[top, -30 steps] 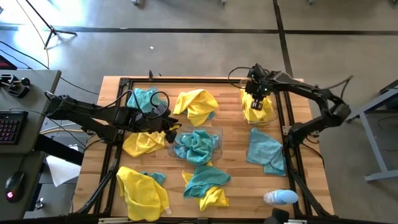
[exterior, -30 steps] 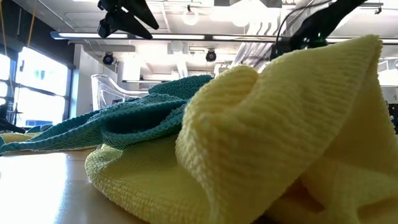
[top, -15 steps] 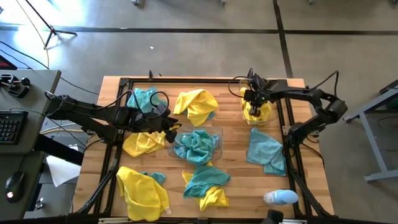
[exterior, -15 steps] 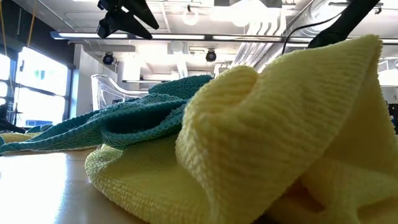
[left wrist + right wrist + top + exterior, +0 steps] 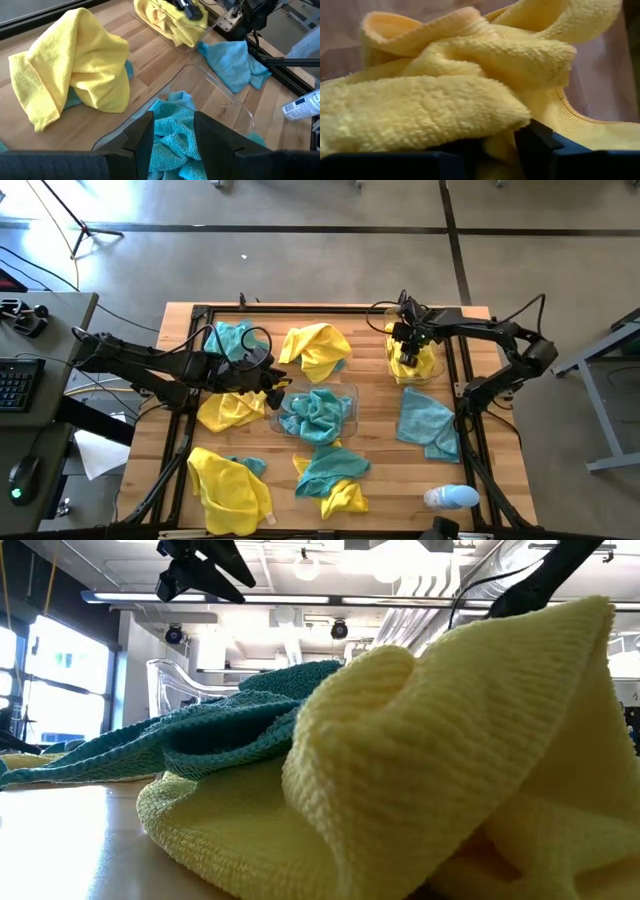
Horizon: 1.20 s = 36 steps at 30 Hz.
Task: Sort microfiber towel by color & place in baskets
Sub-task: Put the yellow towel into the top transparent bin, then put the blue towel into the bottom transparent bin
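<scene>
Yellow and teal microfiber towels lie scattered on the wooden table. One clear basket [image 5: 350, 395] at the centre holds teal towels [image 5: 315, 418]. The other basket [image 5: 437, 366], at the far right, holds yellow towels [image 5: 418, 364]. My right gripper [image 5: 407, 352] points down into that basket, its fingers apart in the yellow heap [image 5: 445, 100]. My left gripper [image 5: 174, 135] hangs open over the centre basket's left end [image 5: 125, 131], above the teal towels [image 5: 175, 145], with nothing between its fingers. My right gripper comes from above, pointing down into the far-right basket. A fold of yellow towel [image 5: 495, 145] lies between its two parted fingers [image 5: 537, 140] and rests on the heap in the basket. Whether the fingers still press the cloth, I cannot tell.
Loose towels: yellow [image 5: 315, 348] and teal [image 5: 232, 338] at the far side, yellow [image 5: 228, 412] at the left, yellow [image 5: 230, 490] and teal on yellow [image 5: 330, 470] near the front, teal [image 5: 428, 423] at the right. A pale bottle [image 5: 450, 497] lies at the near right corner.
My right gripper has sunk into the far-right basket, bringing the yellow towel it carried down onto the heap of yellow towels there.
</scene>
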{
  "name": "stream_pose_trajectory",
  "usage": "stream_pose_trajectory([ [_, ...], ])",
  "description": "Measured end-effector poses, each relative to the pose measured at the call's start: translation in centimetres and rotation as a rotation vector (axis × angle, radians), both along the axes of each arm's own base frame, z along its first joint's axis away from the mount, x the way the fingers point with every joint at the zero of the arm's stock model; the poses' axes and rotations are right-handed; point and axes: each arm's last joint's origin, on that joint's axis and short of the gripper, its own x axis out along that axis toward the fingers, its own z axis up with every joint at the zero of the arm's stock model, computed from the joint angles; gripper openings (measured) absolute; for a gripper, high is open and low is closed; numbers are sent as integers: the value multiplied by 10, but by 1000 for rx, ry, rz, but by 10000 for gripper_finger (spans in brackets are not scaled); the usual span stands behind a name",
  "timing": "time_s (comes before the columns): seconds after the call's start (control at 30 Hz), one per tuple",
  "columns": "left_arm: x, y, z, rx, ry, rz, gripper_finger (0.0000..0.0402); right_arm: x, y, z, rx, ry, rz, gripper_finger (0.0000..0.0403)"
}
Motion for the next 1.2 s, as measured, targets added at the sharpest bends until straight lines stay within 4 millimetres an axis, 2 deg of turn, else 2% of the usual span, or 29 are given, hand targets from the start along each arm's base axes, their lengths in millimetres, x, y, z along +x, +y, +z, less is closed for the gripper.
stream_pose_trajectory([
  [0.13,0,0,0,0,0,1,129,6,-6,26,27,19,-24,149],
  [0.27,0,1,0,7,4,1,129,10,-10,55,56,29,-87,165],
  [0.47,-1,10,-2,44,52,9,129,13,-14,95,74,1,-224,162],
  [0.6,-7,23,-9,39,154,45,129,9,-7,117,64,-51,-297,134],
  [0.73,-15,41,-16,11,281,50,129,0,15,145,12,-170,-334,73],
  [0.87,-23,60,-20,38,382,72,129,-8,45,168,-9,-288,-363,9],
  [1.03,-33,88,-23,74,485,112,129,-4,85,184,0,-411,-415,11],
  [1.2,-53,119,-29,31,599,196,129,13,123,185,-8,-465,-450,5],
])
